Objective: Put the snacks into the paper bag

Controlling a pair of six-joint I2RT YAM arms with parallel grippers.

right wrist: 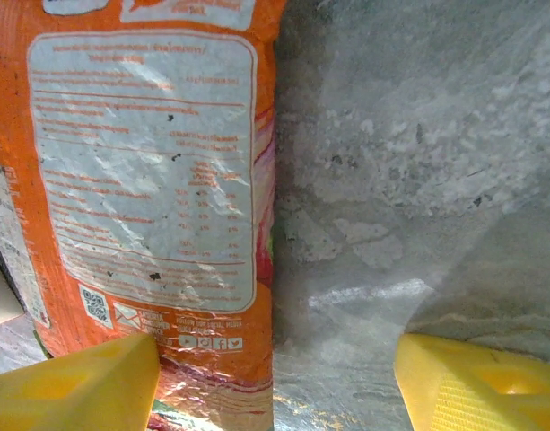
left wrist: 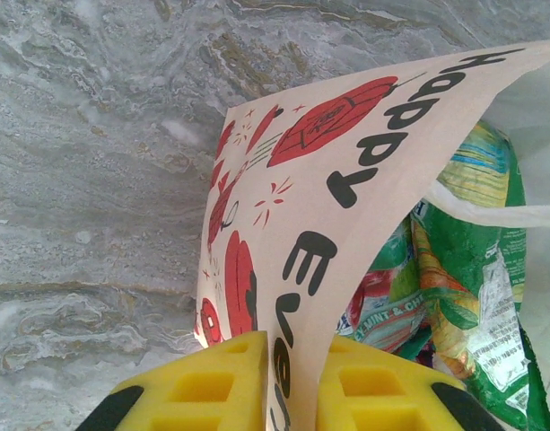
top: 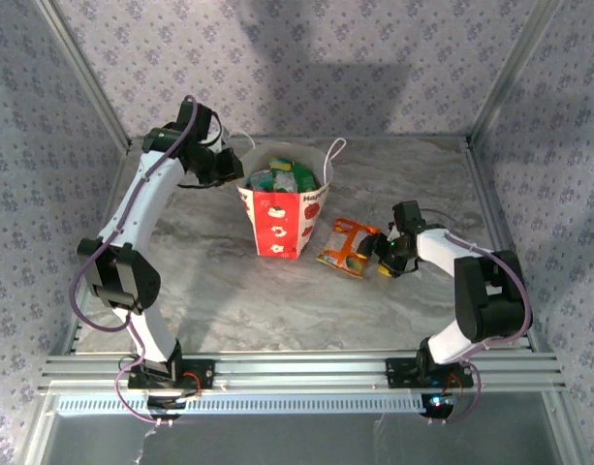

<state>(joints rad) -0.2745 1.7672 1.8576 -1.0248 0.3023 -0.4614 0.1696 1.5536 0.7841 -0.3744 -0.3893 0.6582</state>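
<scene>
**A:** What was the left end effector (left wrist: pixel 292 386) doing?

**B:** It was closed narrow on the paper bag (top: pixel 282 223). One yellow pad sat on each side of the wall, pinching the rim at about 10 o'clock of the bag's mouth in the top view. That held the mouth open

**A:** And the right end effector (right wrist: pixel 275 377)?

**B:** Its jaws were spread wide and gripped nothing. It was low over the worktop (top: pixel 229 300). The orange packet (right wrist: pixel 149 180) lay flat just beside one of its fingers (right wrist: pixel 73 382), with bare marble between the packet and the other finger

**A:** Where was that packet relative to the bag?

**B:** At roughly 4 o'clock of it in the top view, close but outside, with the right end effector at the packet's 3 o'clock

**A:** So how far along was the job?

**B:** Most of the way, I'd judge. The bag stood upright with a green packet (left wrist: pixel 472 269) and other glossy wrappers in it. I couldn't count them or make out every colour. The orange packet was the one snack I saw lying on the worktop, so grasping it and dropping it in looked like what remained
</scene>
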